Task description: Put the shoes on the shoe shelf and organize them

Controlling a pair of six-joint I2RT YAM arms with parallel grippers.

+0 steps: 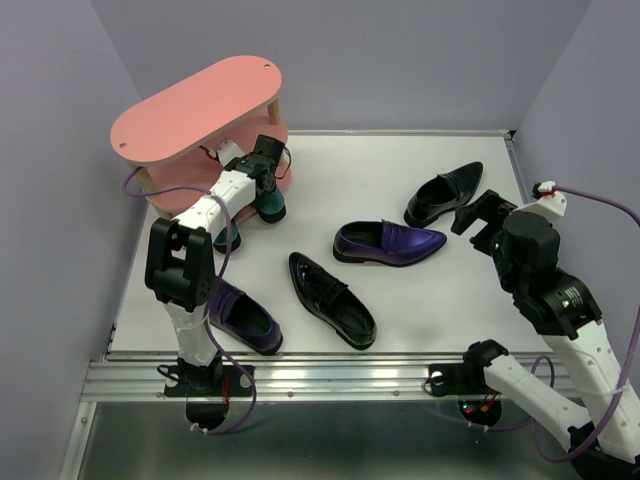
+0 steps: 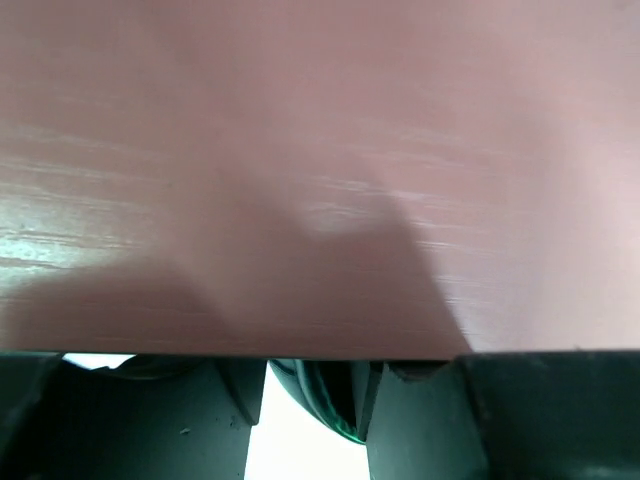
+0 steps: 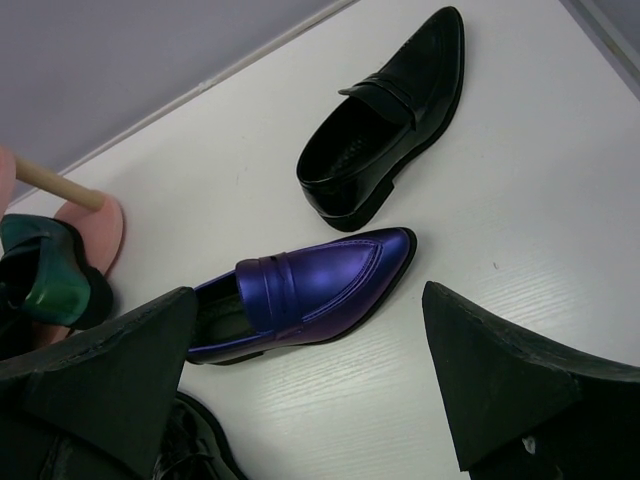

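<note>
The pink shoe shelf (image 1: 195,105) stands at the back left. My left gripper (image 1: 266,162) reaches in at its right end, under the top board. In the left wrist view a pink board (image 2: 320,170) fills the upper part. My left gripper (image 2: 305,420) is open, with a green shoe (image 2: 335,400) against its right finger and a bright gap on the other side. That green shoe (image 1: 272,205) sits at the shelf's foot. My right gripper (image 3: 310,400) hangs open and empty over the table, just to the right of a purple shoe (image 3: 300,295).
A second green shoe (image 1: 228,238) is partly hidden by the left arm. Another purple shoe (image 1: 245,318) lies at the front left, a glossy black shoe (image 1: 330,298) in the middle, a black shoe (image 1: 443,193) at the back right. Walls close in on the left, back and right.
</note>
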